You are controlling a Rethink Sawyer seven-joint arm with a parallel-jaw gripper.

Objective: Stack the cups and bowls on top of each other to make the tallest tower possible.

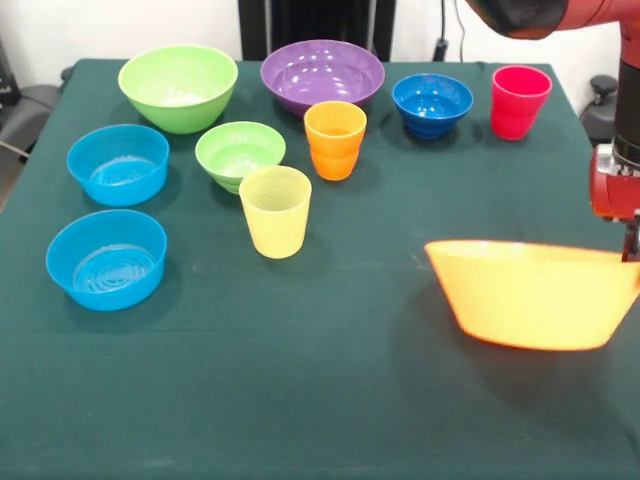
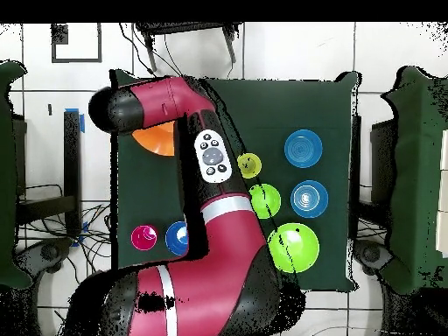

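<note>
The huge orange bowl [image 1: 530,295] hangs upright just above the table at the right, a shadow under it. My gripper [image 1: 630,245] grips its right rim at the picture's edge. Standing apart on the table are the large green bowl [image 1: 178,85], purple bowl [image 1: 322,75], dark blue bowl [image 1: 432,103], small green bowl [image 1: 240,153], two light blue bowls [image 1: 118,163] [image 1: 106,258], the orange cup [image 1: 335,140], yellow cup [image 1: 275,210] and red cup [image 1: 520,100]. In the overhead view the arm hides the gripper and most of the orange bowl [image 2: 156,140]. No tower stands.
The dark green table [image 1: 300,390] has open cloth across its front and middle. My arm [image 2: 210,219] crosses the overhead view and covers the purple bowl and orange cup there. Table edges lie close to the held bowl on the right.
</note>
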